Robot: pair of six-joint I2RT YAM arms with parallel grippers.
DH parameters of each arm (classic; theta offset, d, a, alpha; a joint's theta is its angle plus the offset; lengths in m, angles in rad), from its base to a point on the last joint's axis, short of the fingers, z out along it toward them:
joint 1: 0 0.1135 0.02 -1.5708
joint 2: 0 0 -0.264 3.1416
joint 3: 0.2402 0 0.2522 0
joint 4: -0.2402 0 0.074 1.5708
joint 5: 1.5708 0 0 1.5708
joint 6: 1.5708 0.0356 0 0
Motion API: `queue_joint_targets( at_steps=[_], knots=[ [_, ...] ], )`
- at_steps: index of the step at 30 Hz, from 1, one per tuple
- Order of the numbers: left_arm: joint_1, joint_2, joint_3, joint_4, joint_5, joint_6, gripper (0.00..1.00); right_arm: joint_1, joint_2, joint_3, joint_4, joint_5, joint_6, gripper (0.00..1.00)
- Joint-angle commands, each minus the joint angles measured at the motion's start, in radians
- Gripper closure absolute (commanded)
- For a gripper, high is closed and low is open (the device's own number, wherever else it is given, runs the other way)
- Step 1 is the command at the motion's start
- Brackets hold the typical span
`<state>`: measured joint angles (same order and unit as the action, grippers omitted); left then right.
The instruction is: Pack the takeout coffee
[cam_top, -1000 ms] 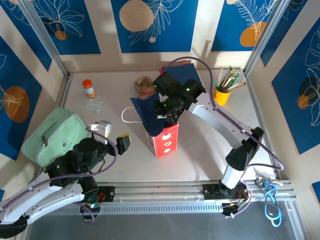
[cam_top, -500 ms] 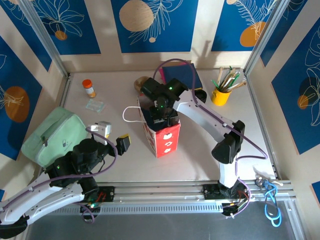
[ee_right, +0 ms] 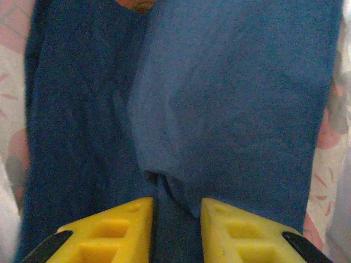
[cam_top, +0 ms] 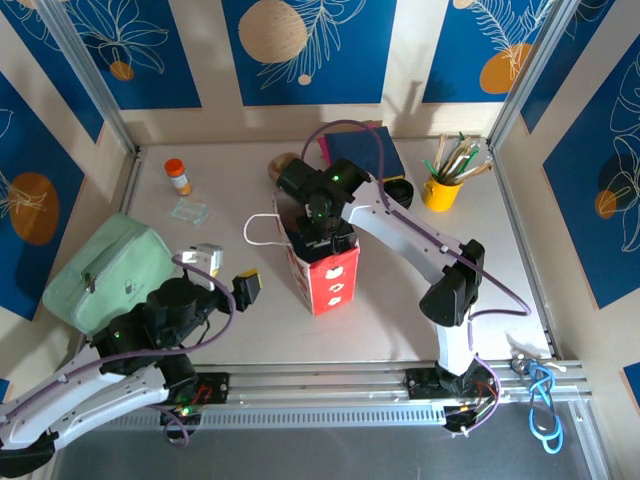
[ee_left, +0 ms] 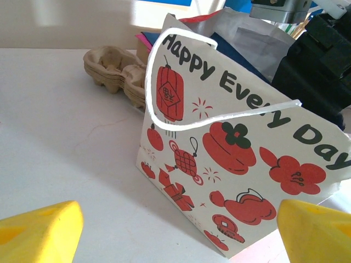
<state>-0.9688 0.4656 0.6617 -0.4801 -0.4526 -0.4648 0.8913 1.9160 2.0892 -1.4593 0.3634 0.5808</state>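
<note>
A red-and-white paper gift bag (cam_top: pixel 330 282) (ee_left: pixel 219 153) stands open mid-table. My right gripper (cam_top: pixel 320 232) (ee_right: pixel 176 219) reaches down into its mouth. Its yellow fingers stand slightly apart, open, over a dark blue cloth (ee_right: pixel 219 98) that lies in the bag, and a crease of the cloth runs between them. The takeout coffee (cam_top: pixel 399 189) shows as a round black lid behind the right arm, beside the yellow pencil cup. My left gripper (cam_top: pixel 228 270) (ee_left: pixel 181 241) hangs wide open left of the bag, holding nothing.
A mint green case (cam_top: pixel 105 272) lies at the left. Behind it stand an orange-capped bottle (cam_top: pixel 178 176) and a clear wrapper (cam_top: pixel 189 211). A cardboard cup carrier (cam_top: pixel 285 165) (ee_left: pixel 112 71) sits behind the bag. A blue book (cam_top: pixel 365 148) and a pencil cup (cam_top: pixel 442 188) are at the back right.
My right arm lowered the blue cloth into the bag, and its jaws have parted off the cloth. The left arm has stayed still.
</note>
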Motion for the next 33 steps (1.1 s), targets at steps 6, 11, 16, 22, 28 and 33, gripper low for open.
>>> queue_joint_targets(
  at_steps=[6, 11, 16, 22, 28, 33],
  knots=[
    [0.008, -0.01, -0.005, 0.0, -0.005, 0.0, 0.09, 0.003, -0.13, 0.054, 0.045, -0.047, -0.035, 0.6],
    [0.008, -0.011, 0.002, -0.011, -0.011, 0.006, 0.08, -0.017, -0.216, 0.053, 0.124, -0.126, -0.075, 0.55],
    [0.008, -0.016, 0.01, -0.02, -0.027, 0.017, 0.08, -0.049, -0.319, 0.011, 0.219, -0.21, -0.102, 0.52],
    [0.008, -0.018, 0.034, -0.038, -0.061, 0.052, 0.07, -0.09, -0.441, -0.061, 0.317, -0.305, -0.108, 0.46],
    [0.008, -0.019, 0.067, -0.067, -0.131, 0.108, 0.06, -0.207, -0.589, -0.228, 0.432, -0.383, -0.113, 0.33],
    [0.008, -0.029, 0.063, -0.054, -0.202, 0.171, 0.03, -0.365, -0.689, -0.376, 0.482, -0.44, -0.11, 0.28]
  ],
)
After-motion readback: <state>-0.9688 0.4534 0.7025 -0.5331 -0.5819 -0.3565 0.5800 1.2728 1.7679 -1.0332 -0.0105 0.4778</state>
